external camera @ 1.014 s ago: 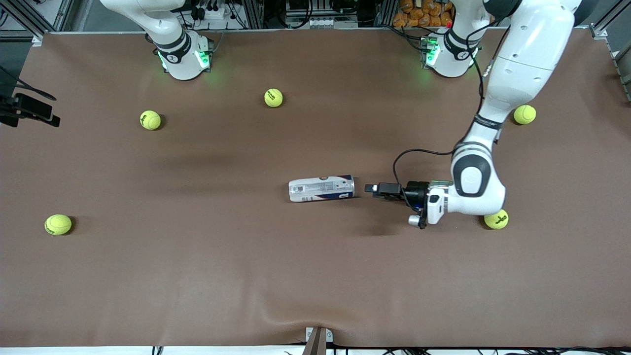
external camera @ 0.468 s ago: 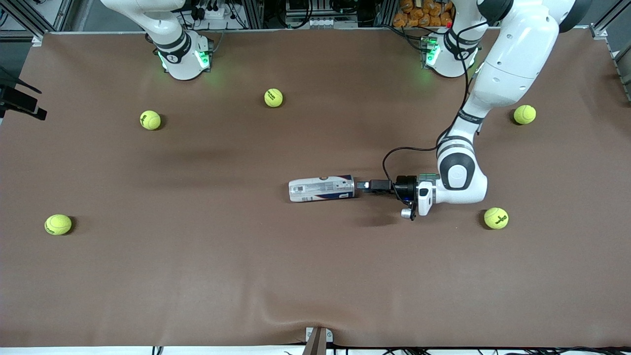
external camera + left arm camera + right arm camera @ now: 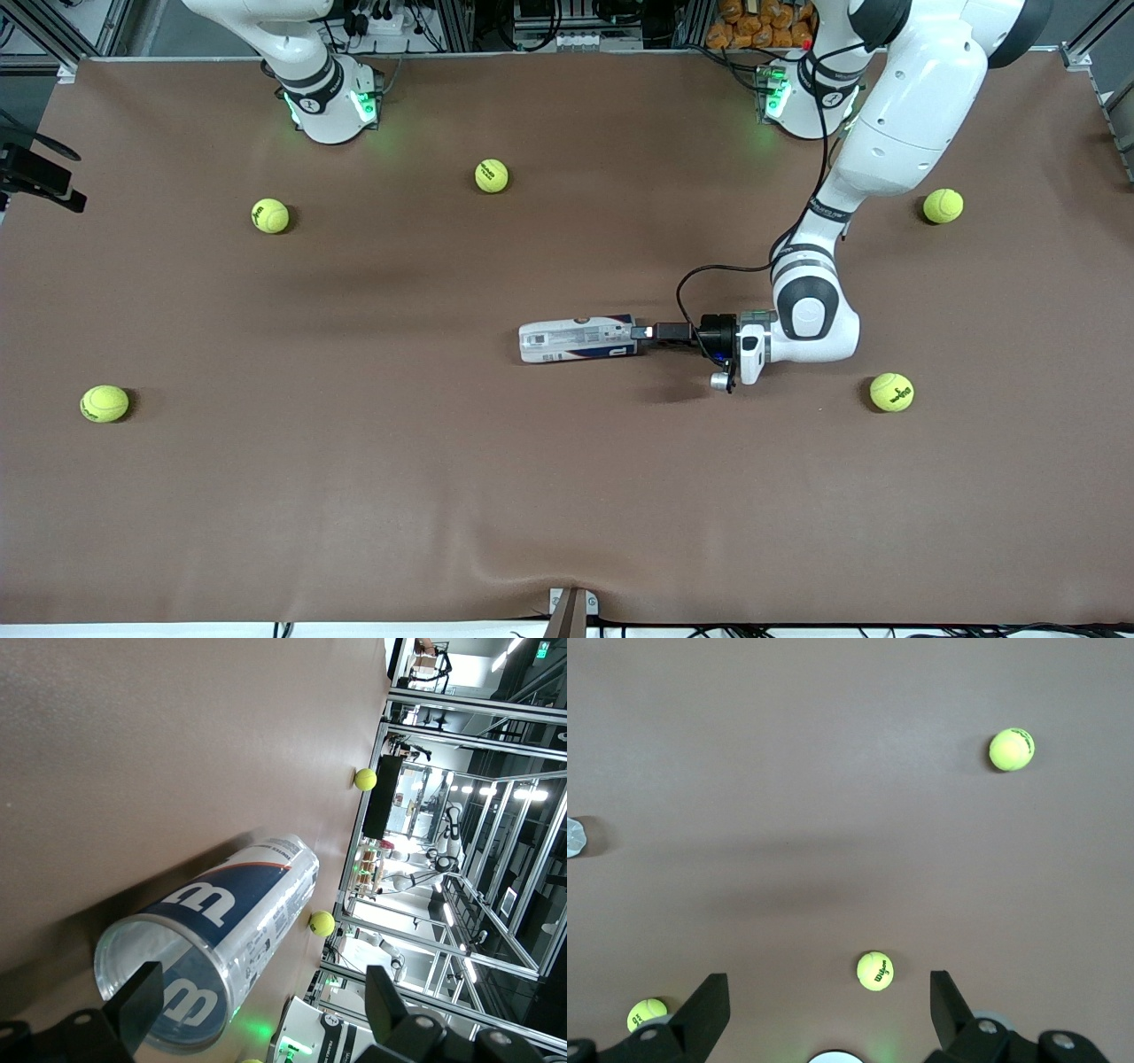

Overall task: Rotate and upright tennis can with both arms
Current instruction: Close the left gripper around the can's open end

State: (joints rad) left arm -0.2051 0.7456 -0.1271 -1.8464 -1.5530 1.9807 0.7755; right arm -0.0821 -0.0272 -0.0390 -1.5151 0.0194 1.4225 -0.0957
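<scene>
Tennis can (image 3: 578, 338) lies on its side near the middle of the brown desk (image 3: 443, 496), its long axis running between the two arms' ends and its open silver rim facing the left arm's end. The left gripper (image 3: 640, 334) sits low, right at that rim, with its jaws wide apart: in the left wrist view one finger (image 3: 133, 1005) shows just in front of the can's mouth (image 3: 159, 992) and the other stands well off to the side, so nothing is held yet and it is hard to tell whether the near finger touches the rim. The right arm waits high up at its own end of the desk; the right gripper (image 3: 824, 1028) has its jaws spread wide and empty, looking down on bare desk and three tennis balls. Five balls in all lie scattered well apart from the can, the closest one (image 3: 891, 392) on the side toward the arms' bases. The risk from here appears to be the can's round, slick body: a push on the rim that is off its centre line would likely roll or spin it away instead of turning it, and a finger catching the thin rim could slip off or dent the clear wall. With the right arm so far off, nothing braces the closed end, so a firm shove could simply slide the can along the desk
</scene>
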